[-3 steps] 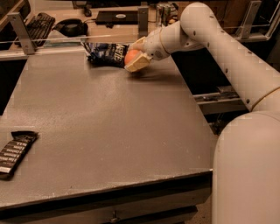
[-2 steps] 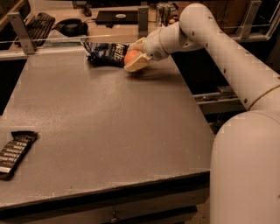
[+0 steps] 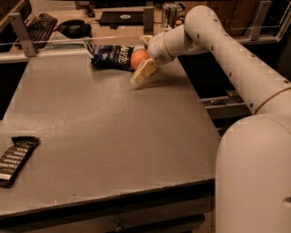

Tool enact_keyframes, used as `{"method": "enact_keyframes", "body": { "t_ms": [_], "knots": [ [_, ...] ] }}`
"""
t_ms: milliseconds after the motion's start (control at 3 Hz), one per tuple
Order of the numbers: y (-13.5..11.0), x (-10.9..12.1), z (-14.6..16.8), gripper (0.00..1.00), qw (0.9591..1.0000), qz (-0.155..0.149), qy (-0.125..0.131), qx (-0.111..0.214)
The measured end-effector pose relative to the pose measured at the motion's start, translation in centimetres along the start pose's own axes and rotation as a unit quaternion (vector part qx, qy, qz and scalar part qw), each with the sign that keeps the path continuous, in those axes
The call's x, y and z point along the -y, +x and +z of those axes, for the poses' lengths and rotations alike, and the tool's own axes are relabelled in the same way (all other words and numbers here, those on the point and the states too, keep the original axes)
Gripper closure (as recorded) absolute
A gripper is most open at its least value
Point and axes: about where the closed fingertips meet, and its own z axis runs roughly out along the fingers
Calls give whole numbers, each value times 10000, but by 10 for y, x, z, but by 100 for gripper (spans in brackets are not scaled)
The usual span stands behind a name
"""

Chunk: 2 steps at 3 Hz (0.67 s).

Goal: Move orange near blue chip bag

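The orange [image 3: 138,58] rests on the grey table at the far edge, touching the right end of the blue chip bag [image 3: 110,55], a crinkled dark blue bag with white lettering. My gripper [image 3: 141,60] reaches in from the right and straddles the orange. One cream finger [image 3: 142,73] slants down to the table in front of the fruit, and the other shows behind and above it. The jaws stand open with a gap to the orange.
A dark brown bar wrapper [image 3: 16,159] lies at the table's left front edge. The grey table [image 3: 113,136] ends close behind the bag at a rail. Beyond it stand a keyboard [image 3: 40,23], headphones [image 3: 72,28] and a can [image 3: 171,12]. My white arm [image 3: 227,59] spans the right side.
The near finger has dropped lower and away from the orange, which now shows more fully and sits on the table by the bag. The arm has barely shifted.
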Motion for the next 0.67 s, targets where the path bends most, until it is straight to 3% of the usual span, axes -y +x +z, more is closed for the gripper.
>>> {"method": "enact_keyframes", "body": {
  "t_ms": [333,667],
  "knots": [
    [-2,-1,0,0,10000,-14,-12,22],
    [-12,-13,-21,0,9994,-61,-7,327]
  ]
}}
